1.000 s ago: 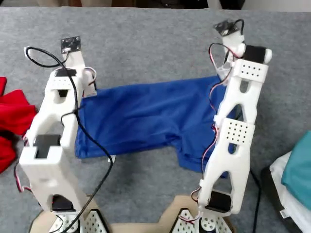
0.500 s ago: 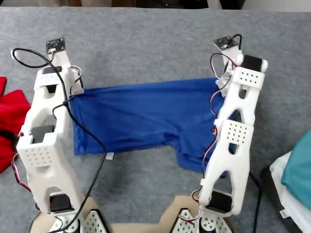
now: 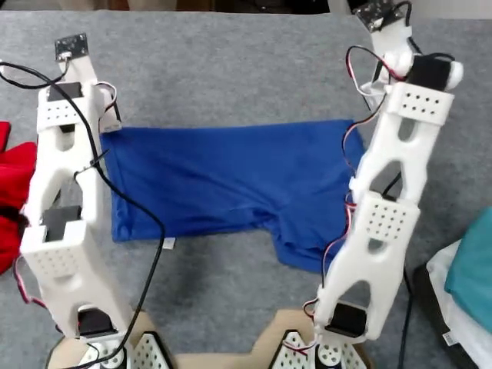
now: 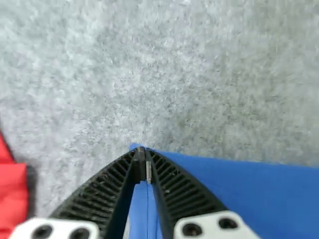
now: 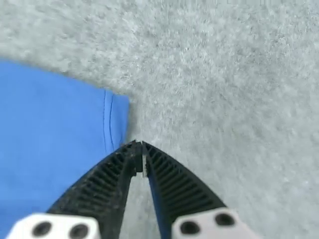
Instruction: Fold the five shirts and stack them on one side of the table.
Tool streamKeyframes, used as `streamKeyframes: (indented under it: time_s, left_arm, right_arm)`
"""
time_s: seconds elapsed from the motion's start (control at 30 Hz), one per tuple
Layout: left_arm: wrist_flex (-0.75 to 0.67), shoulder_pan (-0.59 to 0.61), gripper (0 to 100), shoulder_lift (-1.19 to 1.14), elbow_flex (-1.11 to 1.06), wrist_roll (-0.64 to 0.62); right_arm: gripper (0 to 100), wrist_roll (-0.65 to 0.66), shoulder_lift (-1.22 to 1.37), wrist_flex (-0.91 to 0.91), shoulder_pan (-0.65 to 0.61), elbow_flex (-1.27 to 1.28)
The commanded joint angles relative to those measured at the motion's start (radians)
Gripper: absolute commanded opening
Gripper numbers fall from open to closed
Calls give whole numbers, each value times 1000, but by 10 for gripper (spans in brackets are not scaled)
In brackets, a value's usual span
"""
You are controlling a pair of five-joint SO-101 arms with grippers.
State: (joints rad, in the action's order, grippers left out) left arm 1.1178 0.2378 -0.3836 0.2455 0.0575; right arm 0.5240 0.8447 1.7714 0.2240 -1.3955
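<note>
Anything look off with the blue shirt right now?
Mostly flat, but the blue shirt is lopsided: its near edge steps down into a loose flap on the right side, and a small white tag pokes out at the near-left corner. Separately, the red shirt lies crumpled at the far left.

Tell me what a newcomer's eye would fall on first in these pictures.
A bright blue fabric shirt lies spread flat in the middle of the grey carpeted table. The left gripper is shut on one of its far corners, and the right gripper is shut on nothing. A crumpled red cloth lies at the table's left edge.
</note>
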Motion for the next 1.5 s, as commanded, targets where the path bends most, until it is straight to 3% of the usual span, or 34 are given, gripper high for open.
streamKeyframes:
  time_s: [0.0,0.33,0.5,0.7,0.9,1.03,1.47]
  left_arm:
    - [-2,12,20,163,-103,37]
    - [-212,-55,20,526,-603,55]
    - [-212,-49,20,616,-681,49]
    - [-207,32,20,704,-692,54]
    - [-81,60,20,763,-710,87]
    - [-106,83,20,843,-804,92]
    - [-81,97,20,1081,-1086,146]
  right_arm:
    - [5,60,-234,17,-15,183]
    - [5,269,-645,9,-16,699]
    - [5,384,-820,-15,-41,1033]
    - [8,457,-1115,-272,-120,1675]
    - [62,488,-1412,-499,-228,2201]
    - [168,503,-1454,-531,-232,2322]
    - [171,655,-1458,-689,-234,2516]
